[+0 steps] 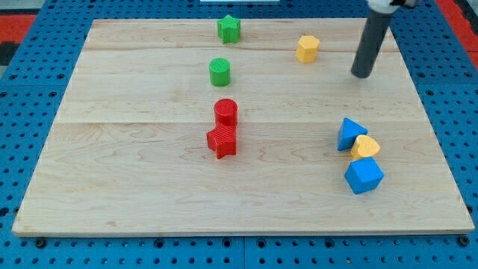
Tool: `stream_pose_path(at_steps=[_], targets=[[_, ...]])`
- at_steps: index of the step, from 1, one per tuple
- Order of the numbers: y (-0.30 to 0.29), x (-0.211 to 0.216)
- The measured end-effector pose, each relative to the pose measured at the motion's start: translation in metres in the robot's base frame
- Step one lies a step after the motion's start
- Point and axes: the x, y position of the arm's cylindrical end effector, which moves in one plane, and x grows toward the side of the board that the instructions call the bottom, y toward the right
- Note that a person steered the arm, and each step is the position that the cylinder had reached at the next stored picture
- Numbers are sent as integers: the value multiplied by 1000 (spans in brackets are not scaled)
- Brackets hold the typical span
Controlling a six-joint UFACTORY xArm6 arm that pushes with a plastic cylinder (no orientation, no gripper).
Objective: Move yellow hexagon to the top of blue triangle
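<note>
The yellow hexagon (307, 48) sits near the view's top, right of centre. The blue triangle (349, 134) lies lower down at the view's right. A second yellow block (365, 146), rounded in shape, touches the triangle's lower right side. A blue cube (364, 175) sits just below that. My tip (361, 75) rests on the board to the right of the yellow hexagon and slightly below it, apart from it. It is above the blue triangle, well clear of it.
A green star (229, 29) is at the top centre and a green cylinder (219, 72) is below it. A red cylinder (225, 112) touches a red star (222, 140) near the board's middle. The wooden board (134, 172) lies on a blue pegboard.
</note>
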Motion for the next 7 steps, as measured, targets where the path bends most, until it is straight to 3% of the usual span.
stream_pose_path(at_steps=[1, 2, 3, 5, 6, 7], targets=[[-34, -70], [-113, -85], [-130, -44], [-106, -95], [-78, -40], [-92, 9]])
